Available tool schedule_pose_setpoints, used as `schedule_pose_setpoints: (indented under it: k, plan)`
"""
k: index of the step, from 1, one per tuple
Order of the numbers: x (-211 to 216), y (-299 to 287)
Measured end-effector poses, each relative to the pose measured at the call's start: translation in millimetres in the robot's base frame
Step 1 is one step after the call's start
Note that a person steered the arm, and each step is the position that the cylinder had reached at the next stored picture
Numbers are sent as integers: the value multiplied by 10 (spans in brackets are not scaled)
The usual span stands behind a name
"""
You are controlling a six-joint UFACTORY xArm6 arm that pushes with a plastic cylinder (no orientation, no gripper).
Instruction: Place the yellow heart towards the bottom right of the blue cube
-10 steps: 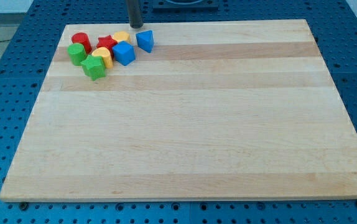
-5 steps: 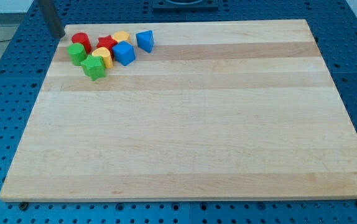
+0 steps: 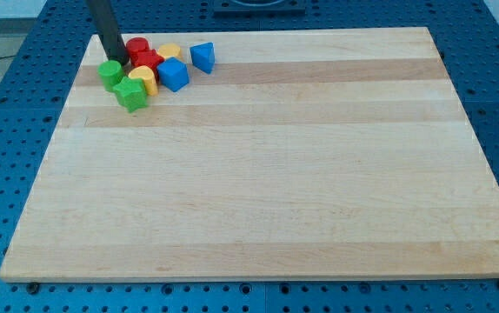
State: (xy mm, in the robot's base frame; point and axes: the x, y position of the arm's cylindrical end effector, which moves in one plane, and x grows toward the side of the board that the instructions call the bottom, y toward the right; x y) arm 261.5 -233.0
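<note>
Blocks sit bunched in the top left corner of the wooden surface [image 3: 276,174]. My tip [image 3: 119,63] is down among them, touching the green cylinder [image 3: 109,73] just below it and the red cylinder [image 3: 137,48] just to its right. No gripper is here, only a rod, so nothing is held.

One yellow block [image 3: 145,80] lies a little right and below my tip; another yellow block [image 3: 169,53] lies farther right. I cannot tell which is the heart. The blue cube [image 3: 174,75] is right of the first and just below the second.

It looks small, light and hard, so it should slide easily. Push flat on its left side, or it may spin away.
</note>
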Motion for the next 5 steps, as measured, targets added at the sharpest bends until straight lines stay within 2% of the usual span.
schedule_pose_setpoints:
  k: [2,3,4,5]
  plan:
    - [23,-717]
    - [231,-715]
    - [689,-549]
    - [742,-382]
